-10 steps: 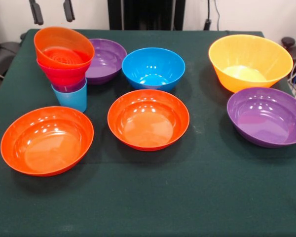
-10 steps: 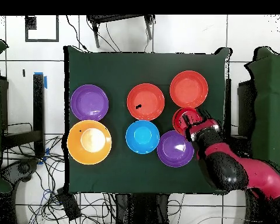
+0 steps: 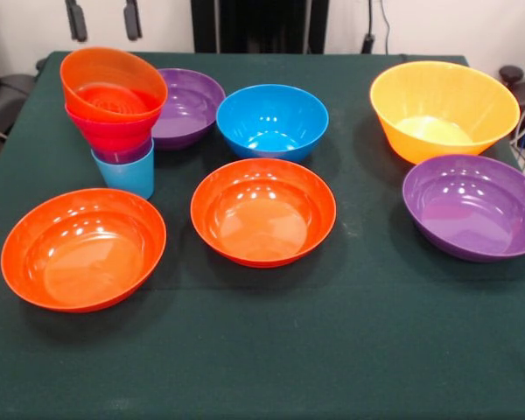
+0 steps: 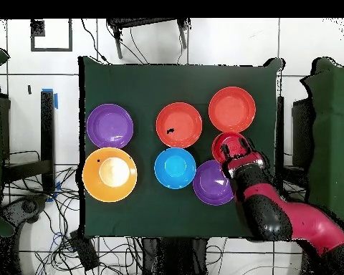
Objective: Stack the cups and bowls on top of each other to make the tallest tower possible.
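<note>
Take the tower (image 3: 114, 122) as your landmark. It stands at the left of the bench (image 3: 262, 367), built up from a light blue plastic cup (image 3: 127, 179), then a purple plastic cup (image 3: 124, 155) of which only the rim shows, a small pink plastic bowl (image 3: 112, 133), and a small orange plastic bowl (image 3: 114, 83) on top. It widens upward, likely because each piece sits in the mouth of the one below. The top bowl tilts, so treat it as loosely seated.

Directly above the tower you'll see the pincer (image 3: 103, 33), its two dark tips spread well apart with nothing between them. The rest of the arm is cut off by the top edge.

- In front of the tower, slightly left: a wide orange-red plastic bowl (image 3: 83, 248).
- Just behind the tower, to its right: a wide purple plastic bowl (image 3: 191, 105), partly hidden by the stack.
- Right of the tower: a second wide orange-red bowl (image 3: 262, 210), with a medium blue plastic bowl (image 3: 271, 121) behind it.
- Far right of the tower: a large deep yellow-orange plastic bowl (image 3: 444, 109), and in front of it a second wide purple bowl (image 3: 472, 206).

All six lie mouth up and apart, free to lift
</note>
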Action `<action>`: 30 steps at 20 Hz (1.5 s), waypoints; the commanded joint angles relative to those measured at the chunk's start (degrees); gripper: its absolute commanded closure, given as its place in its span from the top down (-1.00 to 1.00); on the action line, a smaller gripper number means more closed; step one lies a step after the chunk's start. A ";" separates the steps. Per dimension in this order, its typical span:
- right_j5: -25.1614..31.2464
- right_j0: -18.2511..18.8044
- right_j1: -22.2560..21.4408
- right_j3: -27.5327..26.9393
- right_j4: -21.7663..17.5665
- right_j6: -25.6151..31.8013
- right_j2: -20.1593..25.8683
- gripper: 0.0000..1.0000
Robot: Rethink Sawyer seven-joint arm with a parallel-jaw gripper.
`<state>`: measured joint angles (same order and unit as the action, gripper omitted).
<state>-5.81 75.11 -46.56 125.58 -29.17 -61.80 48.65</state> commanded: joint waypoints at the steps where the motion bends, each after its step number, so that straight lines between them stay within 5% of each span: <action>1: 8.92 5.55 -13.13 9.45 5.89 -10.23 7.34 1.00; 12: 10.98 10.67 -19.77 13.48 11.73 -9.76 13.40 1.00; 19: 1.82 5.74 -17.96 17.10 8.20 -13.55 3.72 1.00; 30: -4.96 2.61 -19.01 22.78 8.45 -15.91 -2.41 1.00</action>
<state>-8.28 81.74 -66.23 141.81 -19.26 -63.96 51.62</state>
